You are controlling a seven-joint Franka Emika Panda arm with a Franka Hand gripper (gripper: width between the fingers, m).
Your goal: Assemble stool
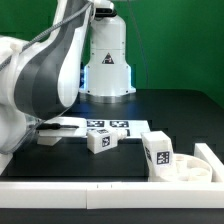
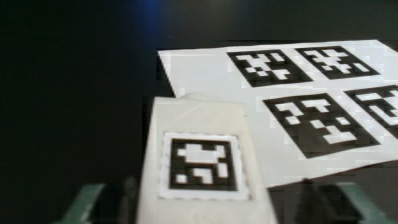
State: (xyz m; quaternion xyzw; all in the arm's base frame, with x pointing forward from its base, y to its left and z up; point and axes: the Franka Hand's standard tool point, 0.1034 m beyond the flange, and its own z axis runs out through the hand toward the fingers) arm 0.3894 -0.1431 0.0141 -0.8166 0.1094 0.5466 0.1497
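White tagged stool leg (image 2: 210, 165) between the jaws; whether pinched or merely flanked, unclear.

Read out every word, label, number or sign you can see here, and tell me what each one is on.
Words, brands, numbers: none readable.
Square black-and-white tags, patterns not text: four on the thin flat white marker board.
One tag on the short chunky white plastic leg.
One tag on the upright white plastic leg at the exterior view's right.
Small dark sticker on the white robot base: too small to read.
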